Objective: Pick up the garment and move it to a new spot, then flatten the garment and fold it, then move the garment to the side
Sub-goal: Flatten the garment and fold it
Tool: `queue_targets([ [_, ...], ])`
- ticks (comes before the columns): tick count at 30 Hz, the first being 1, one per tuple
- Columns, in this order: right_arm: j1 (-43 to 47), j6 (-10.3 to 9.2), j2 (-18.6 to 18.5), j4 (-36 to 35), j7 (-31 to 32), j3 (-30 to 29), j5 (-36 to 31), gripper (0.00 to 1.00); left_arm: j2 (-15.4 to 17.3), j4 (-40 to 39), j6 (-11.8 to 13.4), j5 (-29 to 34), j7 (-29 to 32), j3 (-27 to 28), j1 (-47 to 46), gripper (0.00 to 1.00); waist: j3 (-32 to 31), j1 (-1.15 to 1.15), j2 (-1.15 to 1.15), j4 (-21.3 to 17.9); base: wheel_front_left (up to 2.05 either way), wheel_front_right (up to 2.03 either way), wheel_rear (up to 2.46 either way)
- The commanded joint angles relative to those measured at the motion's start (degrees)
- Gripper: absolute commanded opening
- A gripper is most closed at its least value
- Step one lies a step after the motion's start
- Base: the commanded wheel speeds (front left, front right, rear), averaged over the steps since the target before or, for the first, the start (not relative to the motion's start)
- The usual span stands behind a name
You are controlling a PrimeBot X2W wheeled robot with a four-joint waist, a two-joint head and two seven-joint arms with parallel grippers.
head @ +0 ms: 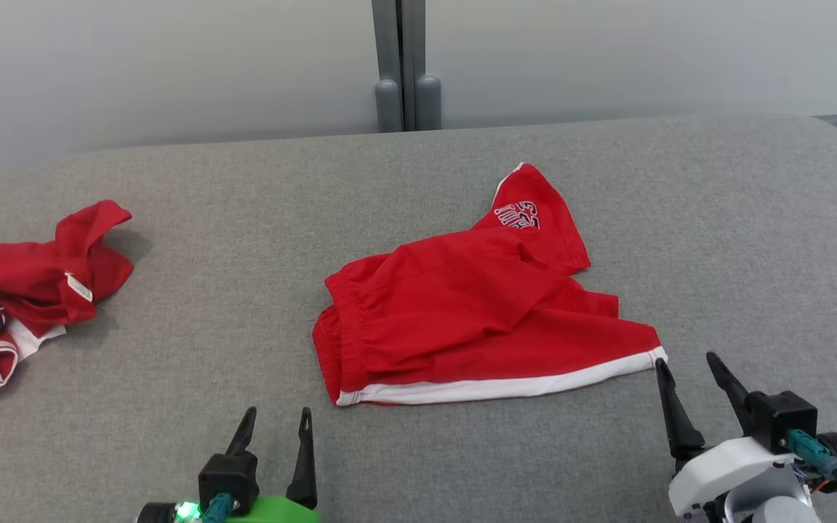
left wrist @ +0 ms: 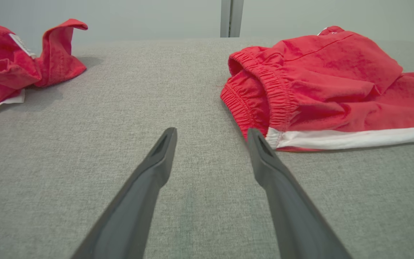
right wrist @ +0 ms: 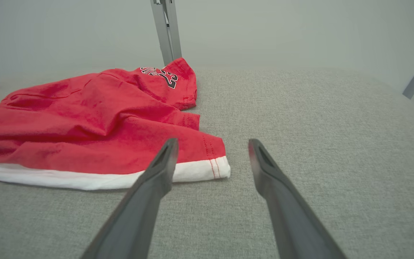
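We find the shorts (head: 476, 319) lying lengthwise left to right, right gripper (head: 686, 361) just beside their near-right corner, left gripper (head: 277, 412) farther off, both wide and empty.

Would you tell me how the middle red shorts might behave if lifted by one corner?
The shorts lie in soft folds, so they'd probably droop limply. Thin-looking cloth suggests light weight. Folded layers would likely fall open.
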Motion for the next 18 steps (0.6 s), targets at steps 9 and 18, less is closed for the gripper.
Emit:
queue_targets([
  [9, -4.0, -0.08, -0.2, 0.6, 0.0, 0.5, -0.1, 1.0, 0.2, 3.5, -3.5, -1.6, 0.0, -3.8, -6.0, 1.0, 7.6, 0.0, 0.0, -1.2, 0.0, 0.0, 0.0],
  [18, -5.7, -0.08, -0.2, 1.6, 0.0, 0.4, -0.4, 1.0, 0.2, 4.6, -4.8, -2.2, 0.0, -5.7, -8.3, 1.0, 10.4, 0.0, 0.0, -1.9, 0.0, 0.0, 0.0],
])
